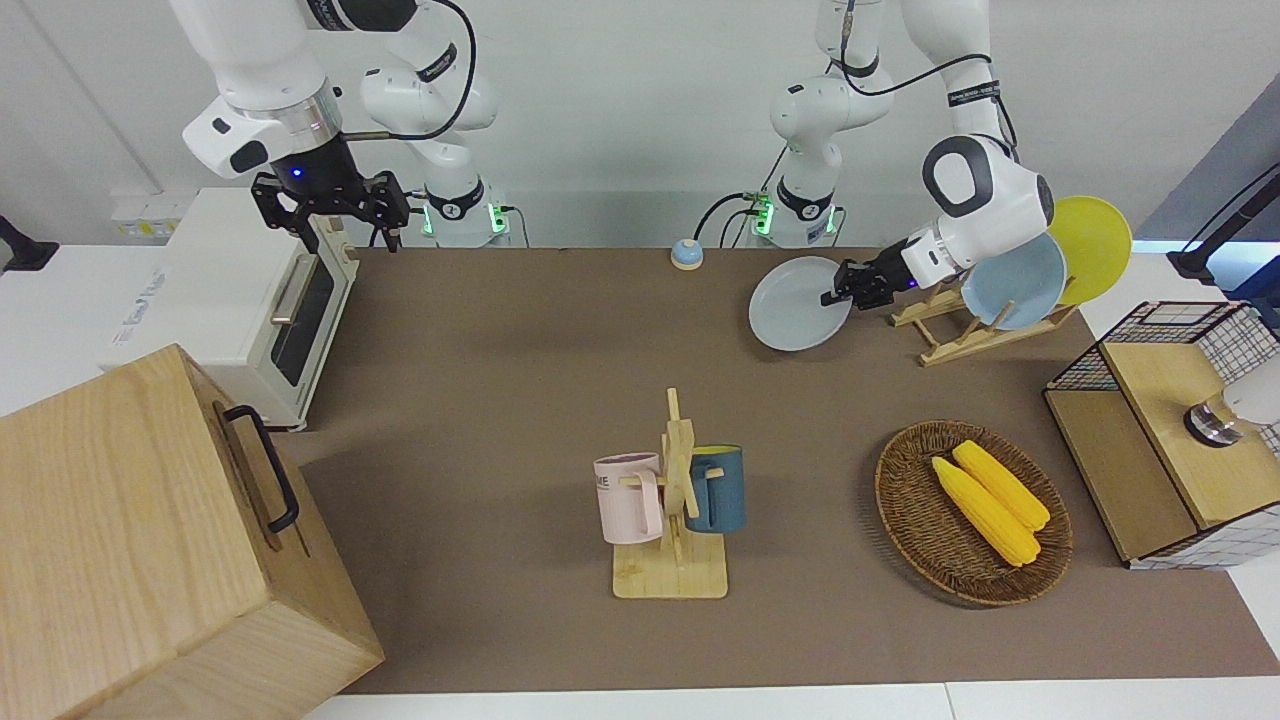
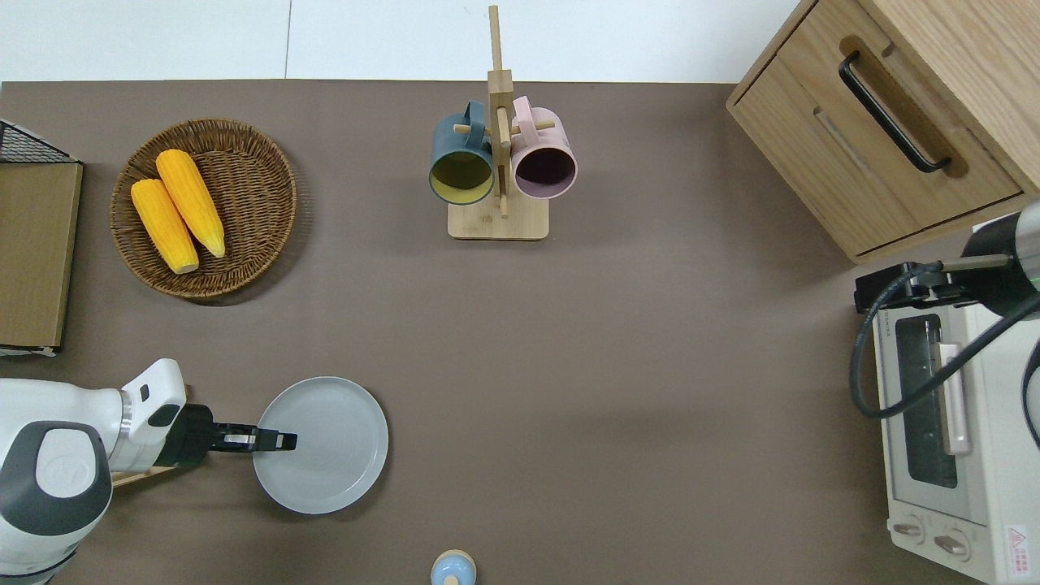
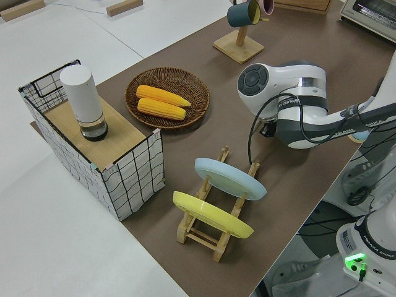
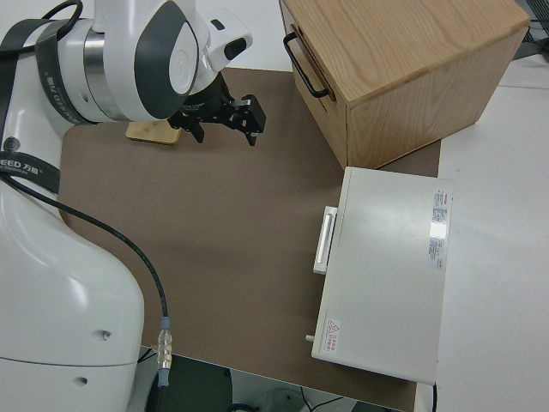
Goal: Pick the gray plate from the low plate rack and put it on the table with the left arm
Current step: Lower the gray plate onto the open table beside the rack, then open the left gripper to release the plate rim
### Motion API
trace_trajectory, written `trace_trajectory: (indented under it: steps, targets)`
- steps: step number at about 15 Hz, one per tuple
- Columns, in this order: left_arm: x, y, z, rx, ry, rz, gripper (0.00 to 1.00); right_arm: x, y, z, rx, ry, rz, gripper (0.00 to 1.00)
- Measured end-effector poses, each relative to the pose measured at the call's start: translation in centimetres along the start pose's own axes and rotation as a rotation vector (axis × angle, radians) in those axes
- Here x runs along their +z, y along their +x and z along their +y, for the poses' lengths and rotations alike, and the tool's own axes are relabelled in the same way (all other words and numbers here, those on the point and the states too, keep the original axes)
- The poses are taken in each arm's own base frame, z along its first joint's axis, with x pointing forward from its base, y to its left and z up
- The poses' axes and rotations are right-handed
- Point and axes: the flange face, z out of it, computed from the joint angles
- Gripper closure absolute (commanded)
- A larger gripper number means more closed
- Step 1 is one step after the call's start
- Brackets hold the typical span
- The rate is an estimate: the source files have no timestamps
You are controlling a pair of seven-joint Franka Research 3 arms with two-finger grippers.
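The gray plate point(image 1: 793, 320) is off the low plate rack point(image 1: 975, 338) and lies nearly flat, low over the table point(image 1: 500, 380), beside the rack toward the table's middle. My left gripper point(image 1: 833, 295) is shut on the plate's rim nearest the rack. In the overhead view the left gripper point(image 2: 284, 441) reaches onto the gray plate point(image 2: 329, 447). The rack point(image 3: 213, 238) still holds a sky-blue plate point(image 1: 1022, 280) and a yellow plate point(image 1: 1097, 235). My right gripper point(image 1: 345, 238) is parked and open.
A mug stand point(image 1: 675, 500) with a pink and a blue mug stands mid-table. A wicker basket point(image 1: 905, 500) holds two corn cobs. A wire basket point(image 1: 1170, 430), a toaster oven point(image 1: 250, 290), a wooden cabinet point(image 1: 130, 540) and a small blue bell point(image 1: 686, 255) line the edges.
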Motion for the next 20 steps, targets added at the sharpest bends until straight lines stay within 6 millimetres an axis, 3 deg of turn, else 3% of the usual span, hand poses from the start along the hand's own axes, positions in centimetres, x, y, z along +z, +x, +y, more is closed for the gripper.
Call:
trace_trajectory:
  steps: [2,5,7,8,9,20]
  targets:
    - [0.19,0.1,-0.06,0.001,0.002,0.001,0.99,0.0,0.0,0.0,0.0,0.0,0.0,0.017]
    - [0.29,0.14,-0.19,0.019,0.001,0.004,0.51,0.0,0.0,0.0,0.0,0.0,0.0,0.017]
    - [0.57,0.18,-0.4,0.022,0.005,0.005,0.3,0.0,0.0,0.0,0.0,0.0,0.0,0.017]
    - [0.77,0.19,-0.53,0.023,0.006,0.005,0.09,0.0,0.0,0.0,0.0,0.0,0.0,0.017]
    - [0.9,0.24,-0.61,0.023,0.008,0.005,0.01,0.0,0.0,0.0,0.0,0.0,0.0,0.017]
    - [0.36,0.74,-0.43,0.039,0.025,0.023,0.0,0.0,0.0,0.0,0.0,0.0,0.0,0.017]
